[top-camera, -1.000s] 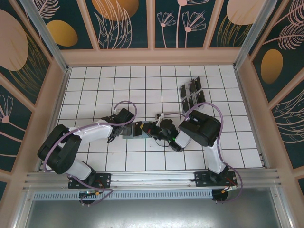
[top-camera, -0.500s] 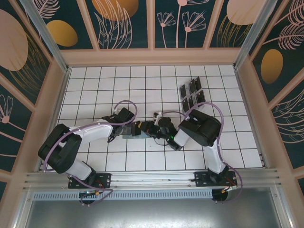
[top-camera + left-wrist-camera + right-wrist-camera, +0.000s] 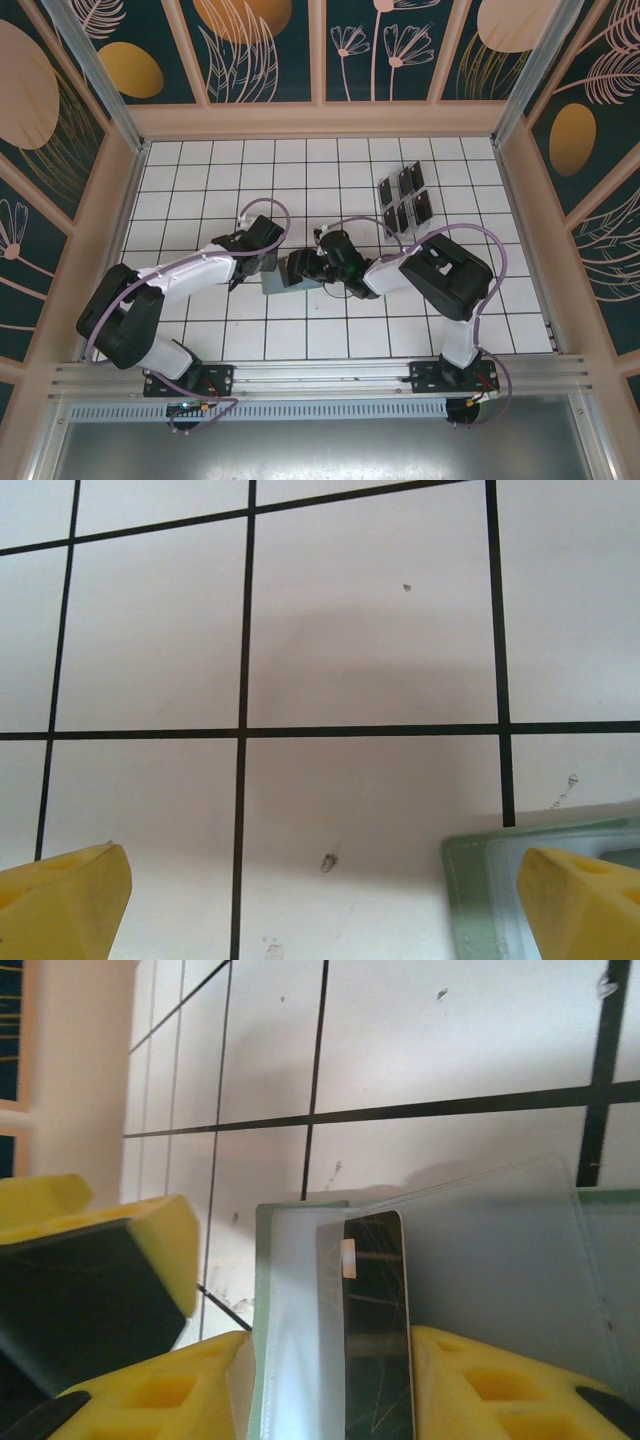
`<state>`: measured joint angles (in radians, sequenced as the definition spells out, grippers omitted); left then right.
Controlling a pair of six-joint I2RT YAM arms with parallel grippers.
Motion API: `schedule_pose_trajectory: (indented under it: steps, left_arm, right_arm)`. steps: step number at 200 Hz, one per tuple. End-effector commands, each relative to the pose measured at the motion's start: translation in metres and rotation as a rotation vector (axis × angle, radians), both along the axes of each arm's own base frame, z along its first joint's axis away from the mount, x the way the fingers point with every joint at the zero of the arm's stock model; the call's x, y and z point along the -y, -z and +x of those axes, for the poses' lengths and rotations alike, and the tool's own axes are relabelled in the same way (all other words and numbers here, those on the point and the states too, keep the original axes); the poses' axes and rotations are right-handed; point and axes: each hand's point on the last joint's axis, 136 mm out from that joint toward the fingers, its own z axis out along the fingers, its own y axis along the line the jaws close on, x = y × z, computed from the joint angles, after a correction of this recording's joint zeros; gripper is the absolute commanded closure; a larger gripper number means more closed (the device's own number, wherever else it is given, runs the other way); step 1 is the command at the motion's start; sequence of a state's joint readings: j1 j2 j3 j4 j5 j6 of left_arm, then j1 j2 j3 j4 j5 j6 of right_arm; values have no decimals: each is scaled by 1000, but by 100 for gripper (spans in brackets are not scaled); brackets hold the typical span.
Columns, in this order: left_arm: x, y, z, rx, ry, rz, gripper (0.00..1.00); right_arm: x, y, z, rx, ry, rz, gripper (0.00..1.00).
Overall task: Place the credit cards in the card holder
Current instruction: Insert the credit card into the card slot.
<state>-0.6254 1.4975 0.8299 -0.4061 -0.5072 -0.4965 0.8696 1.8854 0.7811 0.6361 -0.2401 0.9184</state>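
Note:
The sage green card holder (image 3: 283,278) lies open on the white tiled floor between both grippers. In the right wrist view a black credit card (image 3: 380,1340) lies on the holder's (image 3: 262,1290) clear sleeve, its left edge tucked under a frosted pocket. My right gripper (image 3: 330,1365) straddles the card, open, with its fingers (image 3: 480,1390) wider apart than the card. My left gripper (image 3: 320,910) is wide open just above the floor, with its right fingertip (image 3: 585,900) over the holder's corner (image 3: 478,880). Several more black credit cards (image 3: 405,203) stand grouped at the back right.
In the right wrist view the left gripper's yellow and black finger (image 3: 95,1270) sits close to the holder's left edge. The padded enclosure walls (image 3: 320,118) ring the tiled floor. Both arms (image 3: 440,270) crowd the middle near the front.
The right gripper's jaws have opened off the card. The right gripper has turned a little, and the left gripper has drawn back slightly from the holder.

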Motion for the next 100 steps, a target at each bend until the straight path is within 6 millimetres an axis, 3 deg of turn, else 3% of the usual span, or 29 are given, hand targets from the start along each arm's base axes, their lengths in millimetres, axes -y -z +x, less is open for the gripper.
schedule_pose_trajectory:
  steps: [1, 100]
  left_arm:
    - [-11, -11, 1, 11, -6, 28, 2]
    - [-2, 23, -24, -105, 24, -67, 2]
  right_arm:
    - [21, 19, 3, -1, 7, -180, 56]
    - [30, 20, 7, 28, -7, -332, 54]
